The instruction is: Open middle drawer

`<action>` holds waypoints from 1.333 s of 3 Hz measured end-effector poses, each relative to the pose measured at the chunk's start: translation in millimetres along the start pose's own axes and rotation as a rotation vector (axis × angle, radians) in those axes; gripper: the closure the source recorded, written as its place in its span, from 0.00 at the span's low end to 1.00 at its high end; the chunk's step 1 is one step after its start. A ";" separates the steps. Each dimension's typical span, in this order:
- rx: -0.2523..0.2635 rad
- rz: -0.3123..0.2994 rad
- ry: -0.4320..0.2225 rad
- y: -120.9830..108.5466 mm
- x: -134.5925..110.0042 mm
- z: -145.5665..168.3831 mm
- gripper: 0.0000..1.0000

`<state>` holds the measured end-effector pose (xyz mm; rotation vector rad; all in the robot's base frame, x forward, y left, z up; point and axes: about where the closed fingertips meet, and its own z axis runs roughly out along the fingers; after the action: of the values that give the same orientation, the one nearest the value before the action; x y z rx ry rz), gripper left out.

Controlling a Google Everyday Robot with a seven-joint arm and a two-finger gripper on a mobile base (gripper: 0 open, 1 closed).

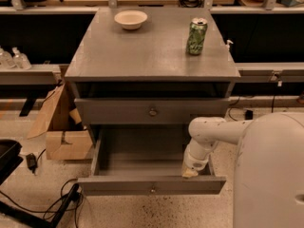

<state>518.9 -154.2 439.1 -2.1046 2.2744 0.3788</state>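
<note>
No legible text, brand, number or sign anywhere. Green can (196,36) on the desk (142,56), upper frame, right of centre: pale printing on it, unreadable. Hand (191,173), lower frame, right of centre: no lettering made out.

Pale tool (190,173) inside grey middle drawer (118,185); green can (196,36).
</note>
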 end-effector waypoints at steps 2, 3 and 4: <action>-0.001 0.000 0.000 1.1 -0.7 -3.4 0.98; -0.003 0.000 0.000 1.4 -0.7 -2.8 0.68; -0.003 0.000 0.000 1.4 -0.7 -2.8 0.44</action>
<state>518.0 -153.9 442.2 -2.1064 2.2751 0.3819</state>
